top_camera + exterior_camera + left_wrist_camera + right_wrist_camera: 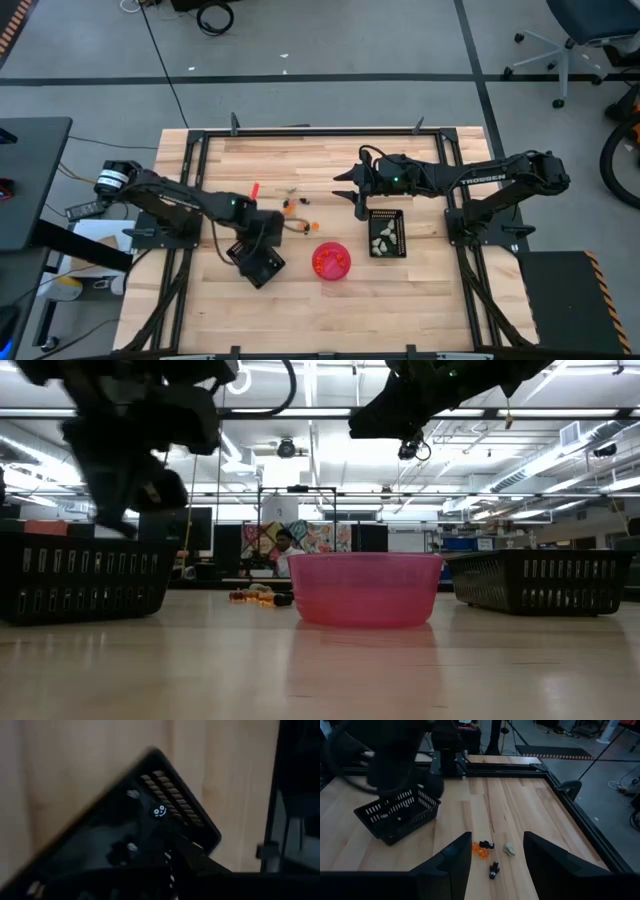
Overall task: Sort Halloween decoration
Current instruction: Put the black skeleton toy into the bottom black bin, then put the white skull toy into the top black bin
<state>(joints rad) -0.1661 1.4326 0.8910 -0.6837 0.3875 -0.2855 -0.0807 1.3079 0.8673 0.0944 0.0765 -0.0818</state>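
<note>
The small decorations (490,851), orange, black and pale, lie loose on the table (420,300) between my two arms, beyond the pink bowl (331,261). My right gripper (492,862) hangs above them, fingers partly apart, holding nothing. My left gripper (250,245) is over the left basket (262,268); it is shut. Only my left wrist view shows a black smiling piece (159,811) held in that gripper's fingers. Pale pieces (383,235) fill the right basket (388,214).

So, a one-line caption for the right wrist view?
Open right gripper hovering over scattered decoration pieces, the left arm above a black tray beyond.
</note>
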